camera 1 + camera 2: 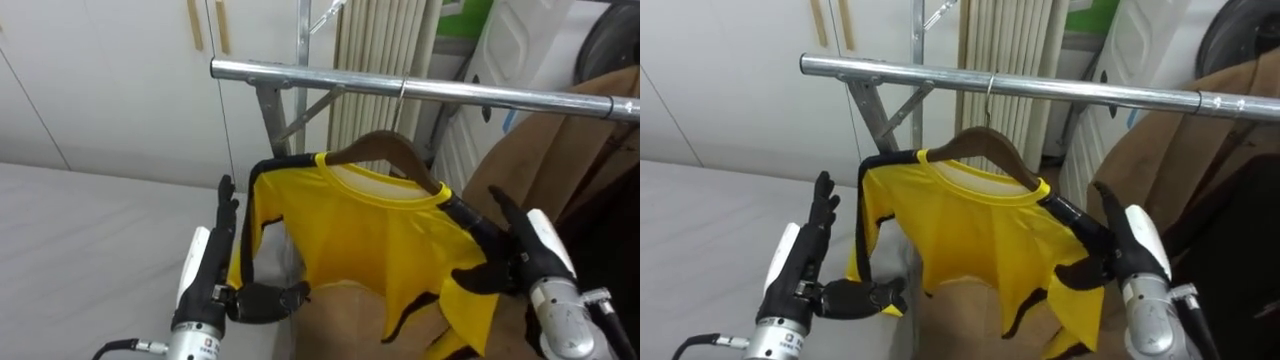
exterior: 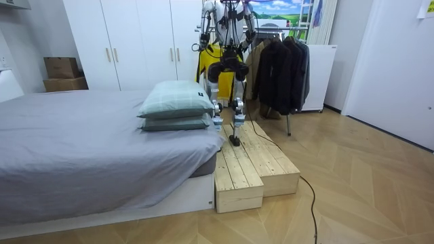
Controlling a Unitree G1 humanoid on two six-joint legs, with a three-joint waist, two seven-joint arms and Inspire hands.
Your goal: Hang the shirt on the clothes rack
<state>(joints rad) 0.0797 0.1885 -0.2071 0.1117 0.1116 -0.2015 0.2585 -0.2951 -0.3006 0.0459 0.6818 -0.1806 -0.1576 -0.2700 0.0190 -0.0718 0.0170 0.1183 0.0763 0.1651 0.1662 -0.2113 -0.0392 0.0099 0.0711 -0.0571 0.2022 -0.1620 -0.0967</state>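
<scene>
Bed [image 2: 68,149] is lying along the robot's left, and the robot is standing on a wooden platform [image 2: 251,163] between it and the clothes rack. The rack's metal rail [image 1: 420,88] is running across the top of the eye views, with a brown garment [image 1: 540,160] hanging at its right end.

The yellow shirt [image 1: 370,240] is draping from a wooden hanger [image 1: 385,148], which appears to be resting on the rail by its hook [image 1: 402,92]. So the hanging itself is looking nearly finished.

The left hand [image 1: 205,265] is standing just beside the shirt's left sleeve, fingers straight and spread upward, thumb reaching toward the cloth and gripping nothing. The right hand [image 1: 540,250] is sitting at the right sleeve with its fingers straight too. Its thumb is lying against the fabric, though I cannot tell whether it is pressing.

Trouble is most likely coming from the withdrawal. A thumb snagging a sleeve would be dragging the shirt sideways off the hanger's shoulder. It could also be tugging the hook along or off the rail. The hook is small and looks only lightly seated, so any upward knock from the right hand risks lifting it free and dropping the shirt.
</scene>
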